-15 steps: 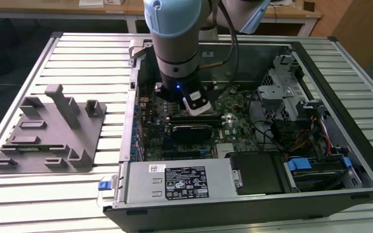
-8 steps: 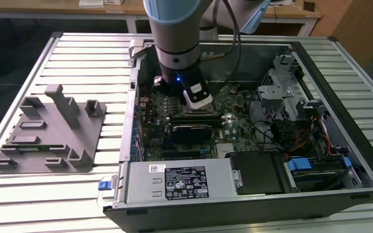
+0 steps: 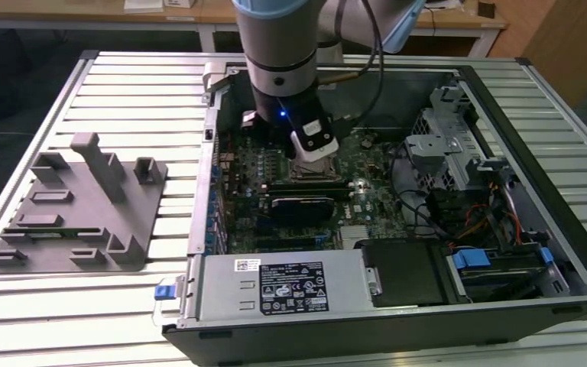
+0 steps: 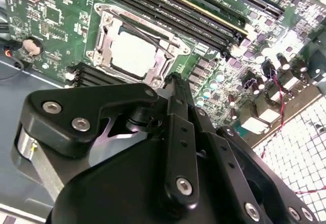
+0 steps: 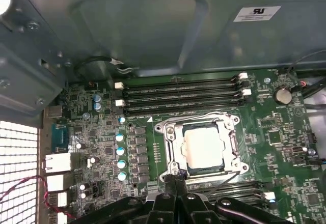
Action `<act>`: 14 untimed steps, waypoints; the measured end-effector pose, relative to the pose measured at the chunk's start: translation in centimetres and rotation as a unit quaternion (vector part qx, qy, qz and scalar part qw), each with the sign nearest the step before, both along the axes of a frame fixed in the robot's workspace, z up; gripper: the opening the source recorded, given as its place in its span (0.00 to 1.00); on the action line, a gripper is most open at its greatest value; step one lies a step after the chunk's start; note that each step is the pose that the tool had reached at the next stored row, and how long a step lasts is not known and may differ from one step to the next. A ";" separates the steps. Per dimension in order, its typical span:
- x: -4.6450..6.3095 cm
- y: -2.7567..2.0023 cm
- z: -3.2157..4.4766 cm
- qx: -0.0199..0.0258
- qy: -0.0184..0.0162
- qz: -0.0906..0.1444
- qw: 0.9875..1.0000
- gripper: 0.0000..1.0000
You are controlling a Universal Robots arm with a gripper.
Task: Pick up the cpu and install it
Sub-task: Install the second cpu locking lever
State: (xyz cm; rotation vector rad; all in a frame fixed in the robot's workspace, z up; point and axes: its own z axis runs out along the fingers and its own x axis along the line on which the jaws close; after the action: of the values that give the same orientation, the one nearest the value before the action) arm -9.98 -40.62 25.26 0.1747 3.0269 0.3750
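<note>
An open computer case [image 3: 497, 252] lies on a slatted white table [image 3: 120, 84], with the robot arm reaching down into it just above centre of the exterior view. The cpu [image 5: 204, 145], a flat pale square with a dull silvery top, already sits inside the metal-framed socket [image 5: 168, 152] on the green motherboard [image 5: 285, 147], right of centre in the first wrist view and upper left of centre in the second wrist view [image 4: 133, 57]. The gripper [image 5: 175, 179] hangs just beside the socket's edge, its black fingers [image 4: 175, 99] pressed together with nothing between them. The chip looks light, rigid and smooth-topped, likely slippery and delicate underneath, so it would best be taken by its thin outer edges. A grey fixture block [image 3: 79, 206] rests at the exterior view's left.
</note>
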 end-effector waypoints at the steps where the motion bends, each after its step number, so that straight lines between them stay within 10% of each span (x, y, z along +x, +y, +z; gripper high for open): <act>1: 0.2 0.00 0.02 0.000 0.000 0.000 1.000 0.11; 8: 1.6 0.00 0.03 -0.006 0.000 -0.003 1.000 0.11; 14: 2.4 0.06 0.01 -0.033 0.000 -0.005 0.999 0.11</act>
State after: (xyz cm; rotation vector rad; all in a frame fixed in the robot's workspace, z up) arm -7.59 -40.56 25.27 0.1846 3.0332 0.2728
